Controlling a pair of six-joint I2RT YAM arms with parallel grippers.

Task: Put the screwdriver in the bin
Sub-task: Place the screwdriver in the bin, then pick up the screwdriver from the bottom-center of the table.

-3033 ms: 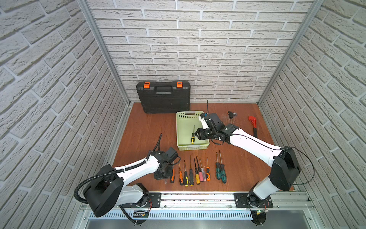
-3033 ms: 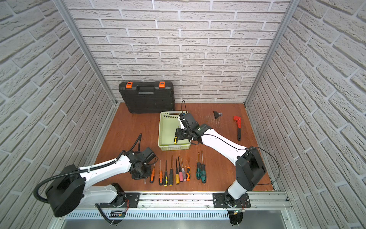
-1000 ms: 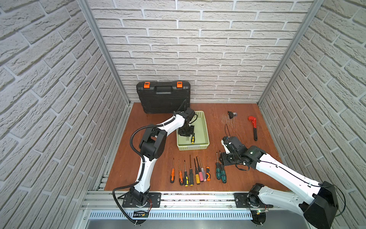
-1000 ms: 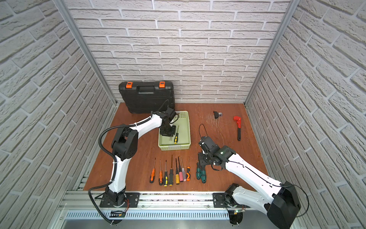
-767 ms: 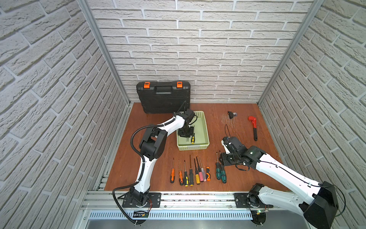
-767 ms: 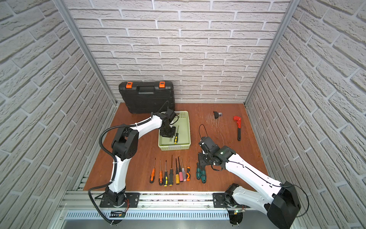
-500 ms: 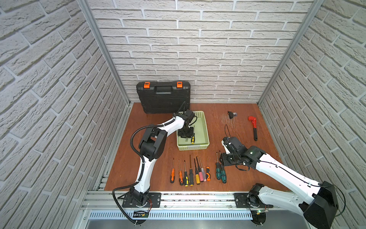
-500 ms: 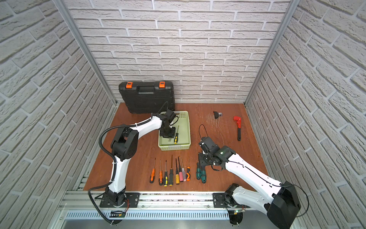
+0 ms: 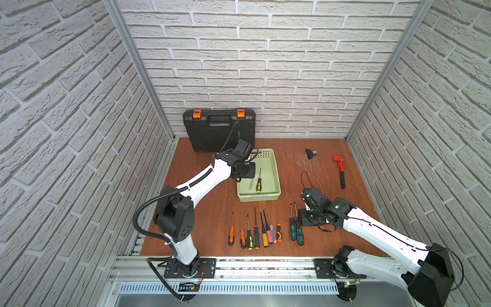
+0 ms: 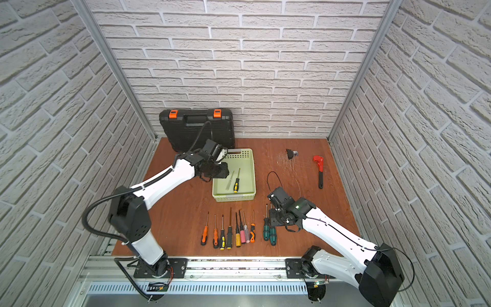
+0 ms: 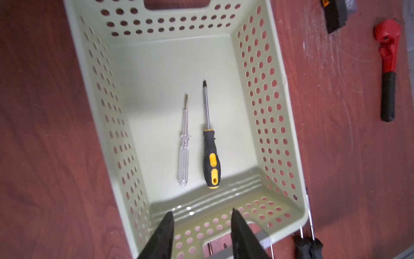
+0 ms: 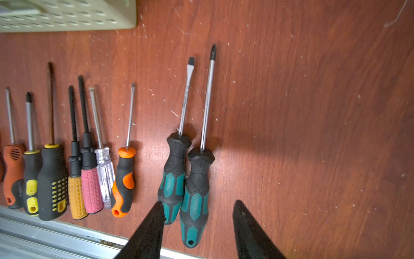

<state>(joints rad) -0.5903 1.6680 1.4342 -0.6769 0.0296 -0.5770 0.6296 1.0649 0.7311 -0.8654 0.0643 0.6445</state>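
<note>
Screwdrivers number twelve in all: two lie inside the single pale green bin (image 11: 264, 89), a clear-handled screwdriver (image 11: 183, 145) and a black-and-yellow screwdriver (image 11: 211, 157), side by side on its floor, apart, tips pointing the same way; the clear one is only a faint streak in both top views. Ten more form a row of screwdrivers (image 9: 256, 235) on the table (image 9: 207, 207) in front of the bin, the last two a teal-handled pair (image 12: 197, 179) touching along their handles; in the right wrist view the far orange one is cut off at the edge. The left gripper (image 11: 201, 214) hangs over one short end of the bin, jaws parted and empty. The right gripper (image 12: 199, 203) hovers at the butt ends of the teal pair, jaws spread with nothing clamped; whether a finger touches a handle is unclear. In both top views each gripper's fingers are hidden under its wrist. One black toolcase (image 9: 219, 133) leans at the back wall, one red wrench (image 9: 341, 170) lies well to the side, and one small dark object (image 9: 309, 153) is too small to identify
</note>
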